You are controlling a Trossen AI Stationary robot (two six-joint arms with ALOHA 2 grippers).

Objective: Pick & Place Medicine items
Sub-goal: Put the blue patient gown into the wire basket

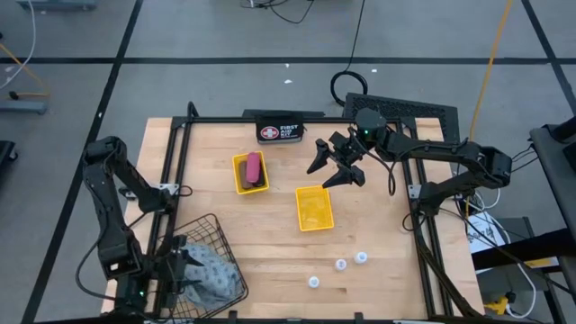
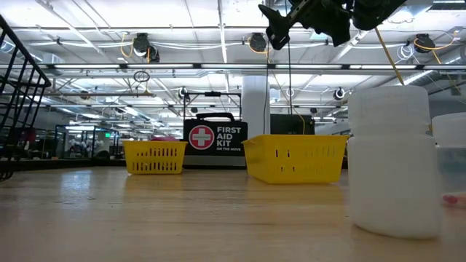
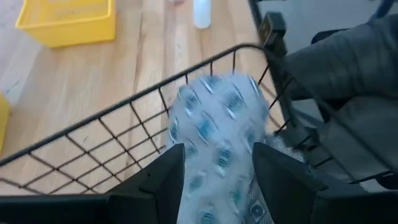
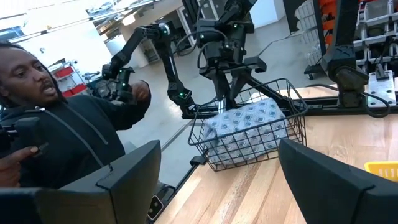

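The grey-blue patterned pouch (image 1: pixel 214 272) lies in a black wire basket (image 1: pixel 216 236) at the table's near left corner. My left gripper (image 3: pixel 217 152) reaches into the basket from the near left, with the pouch (image 3: pixel 217 118) between its fingers. A pink bar (image 1: pixel 255 166) and a brown oblong (image 1: pixel 256 183) lie in the far yellow tray (image 1: pixel 239 175). Three white round containers (image 1: pixel 341 265) stand on the table near the front. My right gripper (image 1: pixel 335 167) hangs open high over the far middle, level, with nothing between its fingers. My left gripper has the pouch's upper part (image 3: pixel 214 163) between its two fingers, one finger (image 3: pixel 163 177) on each side of the soft cloth. The fingers slant down into the basket from the table's near left. The pouch rests inside the basket, bulging out beyond the fingertips.
A second yellow tray (image 1: pixel 314 209) sits at the table's middle. The black First Aid case (image 1: pixel 279 131) stands at the far edge. A person (image 4: pixel 50 130) stands beyond the table's near side, close to the basket. Bare wood lies between the basket and the containers.
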